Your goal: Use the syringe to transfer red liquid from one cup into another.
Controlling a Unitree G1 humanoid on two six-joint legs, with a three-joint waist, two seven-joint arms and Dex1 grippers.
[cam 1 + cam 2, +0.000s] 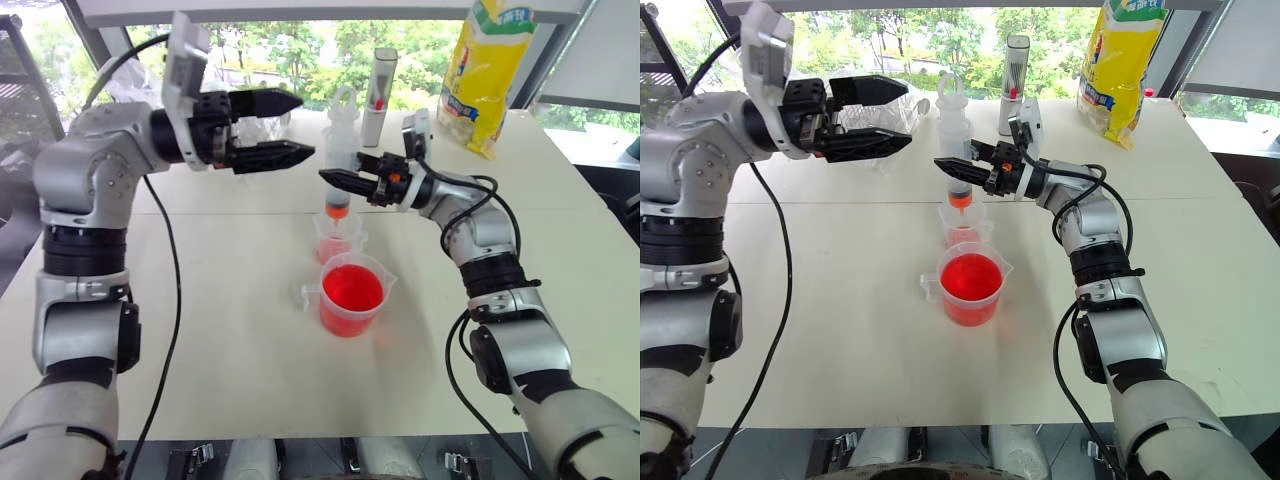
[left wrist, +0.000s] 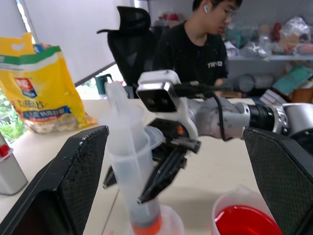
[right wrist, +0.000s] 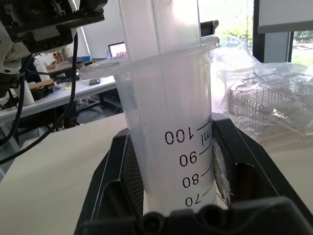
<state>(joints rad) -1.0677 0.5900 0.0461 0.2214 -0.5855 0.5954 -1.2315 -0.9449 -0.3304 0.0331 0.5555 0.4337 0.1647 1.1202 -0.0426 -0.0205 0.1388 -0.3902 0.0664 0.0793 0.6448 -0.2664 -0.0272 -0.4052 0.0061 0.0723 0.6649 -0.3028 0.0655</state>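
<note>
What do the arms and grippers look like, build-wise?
Both arms are silver-grey shells with black joint rings and loose black cables. The left gripper and right gripper each have two black tapered fingers with textured pads; the right shows an orange mark. White wrist camera housings.

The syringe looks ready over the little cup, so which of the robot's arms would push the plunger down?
Probably the left. The right gripper is shut on the syringe, holding it upright over the smaller cup. The left gripper hangs open beside the plunger, holding nothing.
</note>
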